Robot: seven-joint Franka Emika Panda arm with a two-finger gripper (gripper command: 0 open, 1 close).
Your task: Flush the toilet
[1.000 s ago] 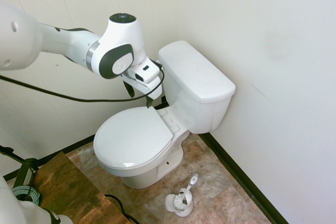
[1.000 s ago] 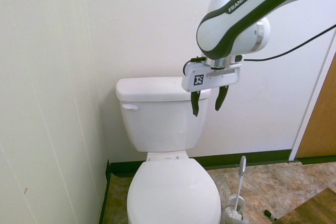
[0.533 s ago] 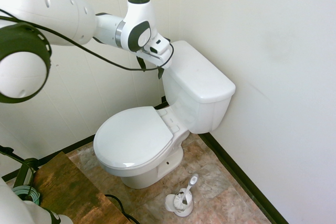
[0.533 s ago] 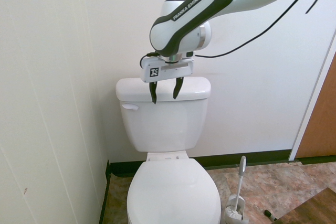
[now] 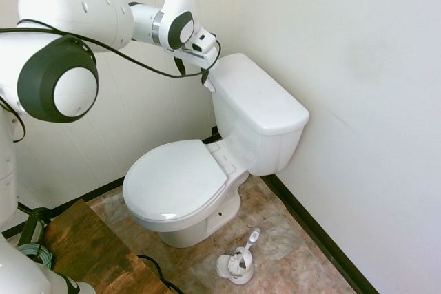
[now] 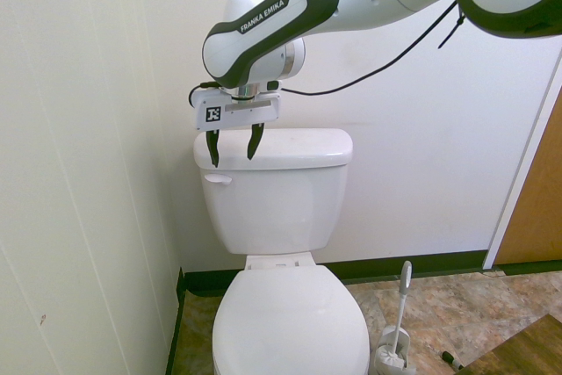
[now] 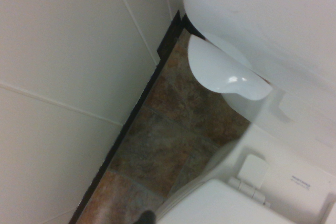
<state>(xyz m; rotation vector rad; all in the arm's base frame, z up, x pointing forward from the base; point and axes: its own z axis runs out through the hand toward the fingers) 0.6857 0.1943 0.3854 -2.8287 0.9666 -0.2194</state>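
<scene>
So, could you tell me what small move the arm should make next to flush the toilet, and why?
Probably lower the open gripper toward the flush lever. It hangs empty at the lever end of the tank, just above the lever and not touching it, so it most likely needs to come down onto it to press.

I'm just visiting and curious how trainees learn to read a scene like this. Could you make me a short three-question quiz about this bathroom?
1. True or false: the end effector is holding something.
2. Where does the end effector hang in the second exterior view? A) over the closed seat lid; B) at the tank's upper corner, just above the flush lever; C) down by the toilet brush.
3. Fill in: the toilet brush stands on the ____ beside the bowl.

Key: 1. False, its fingers are spread and empty. 2. B. 3. floor.
</scene>
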